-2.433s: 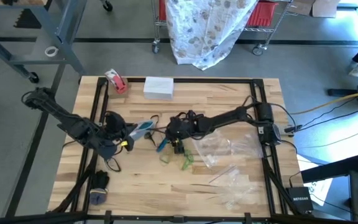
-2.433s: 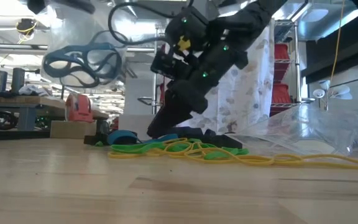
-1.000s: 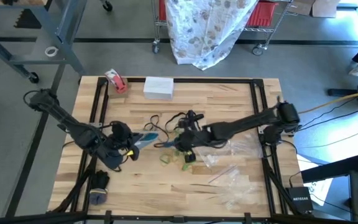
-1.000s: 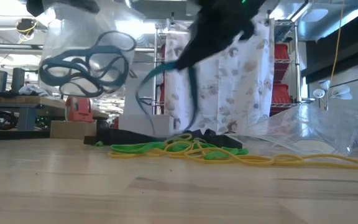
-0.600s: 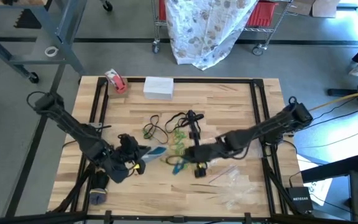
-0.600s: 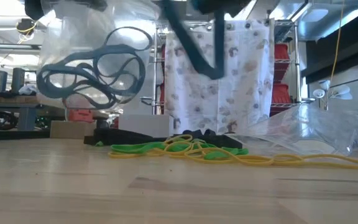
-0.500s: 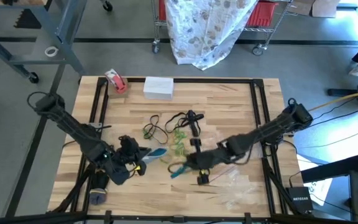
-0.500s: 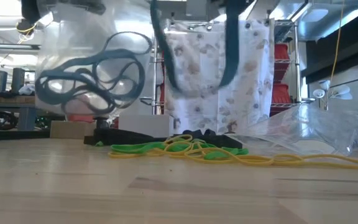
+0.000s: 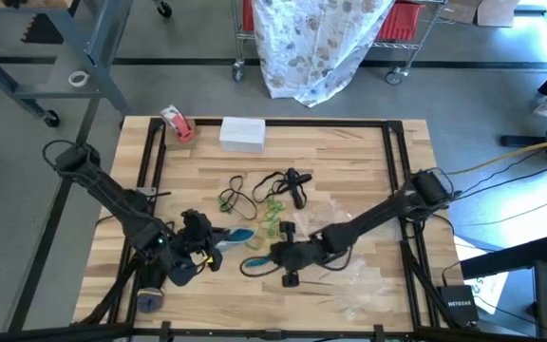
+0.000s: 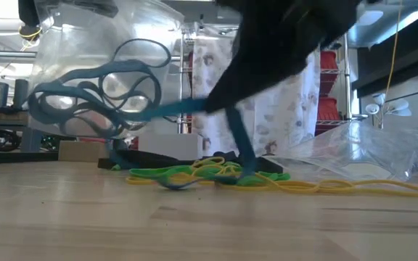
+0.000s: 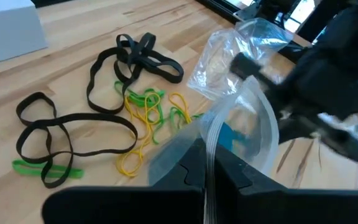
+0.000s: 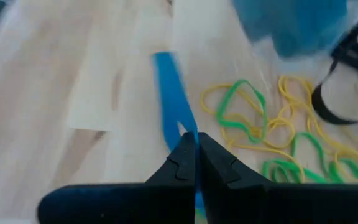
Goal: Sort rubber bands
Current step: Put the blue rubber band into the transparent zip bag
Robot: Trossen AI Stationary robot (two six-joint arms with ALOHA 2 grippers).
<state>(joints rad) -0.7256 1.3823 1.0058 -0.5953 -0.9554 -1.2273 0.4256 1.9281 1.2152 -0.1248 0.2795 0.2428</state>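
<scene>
A clear plastic bag with blue rubber bands inside hangs off the table at the near left, and my left gripper is shut on it. Just to the bag's right, my right gripper is shut on one blue rubber band. Loose black bands, yellow bands and green bands lie on the wood mid-table. My left gripper pinches the clear bag's rim between its two shut fingers. The fingers slant downward from the table's left. The bag is lifted clear of the table, its open part toward my right gripper. My right gripper pinches the blue band between its shut fingertips, slanting down from the table's right. One stretch of the band runs toward the bag. Another hangs down, and its low end reaches the table.
Empty clear plastic bags lie at the near right. A white box and a red-and-white tape roll sit at the far edge. Black frame rails run along the table's sides.
My right gripper has carried the blue band off the pile toward the near edge, then down and left toward the bag. The band swung below it and now reaches the table. My left gripper has shifted toward the near edge and sunk a little with the bag.
</scene>
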